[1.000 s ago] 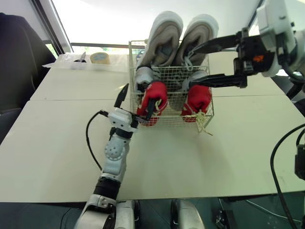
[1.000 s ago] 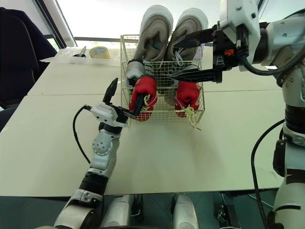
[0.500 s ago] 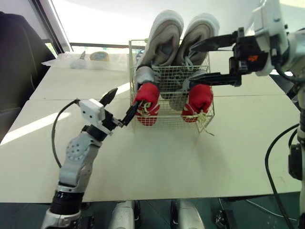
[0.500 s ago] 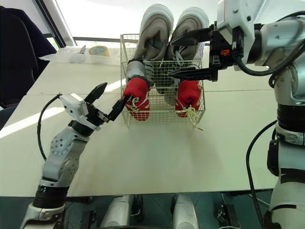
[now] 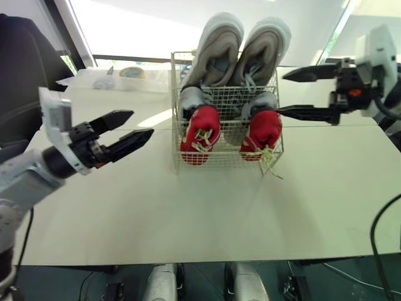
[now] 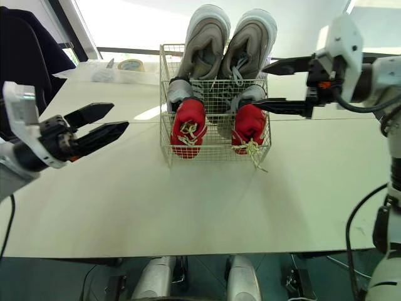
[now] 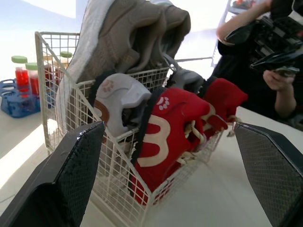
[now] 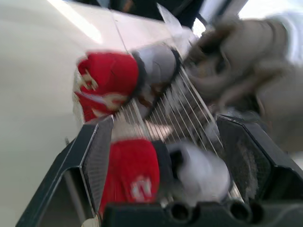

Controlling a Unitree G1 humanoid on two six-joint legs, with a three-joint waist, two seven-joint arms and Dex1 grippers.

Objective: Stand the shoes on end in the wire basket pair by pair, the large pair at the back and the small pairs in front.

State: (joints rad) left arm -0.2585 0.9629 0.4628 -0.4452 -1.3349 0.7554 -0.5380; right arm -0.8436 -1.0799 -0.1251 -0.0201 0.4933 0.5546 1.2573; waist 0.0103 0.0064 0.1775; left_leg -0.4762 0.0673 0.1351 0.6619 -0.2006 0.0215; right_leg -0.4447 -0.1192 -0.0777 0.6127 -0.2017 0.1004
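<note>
one white wire basket stands on the pale desk, between the two end effectors. it holds six shoes on end: two large beige sneakers at the back, two small grey shoes in the middle and two small red shoes in front. the left end effector is spread wide and empty, well apart from the basket's left side. the right end effector is also wide and empty, just beside the basket's right wall.
</note>
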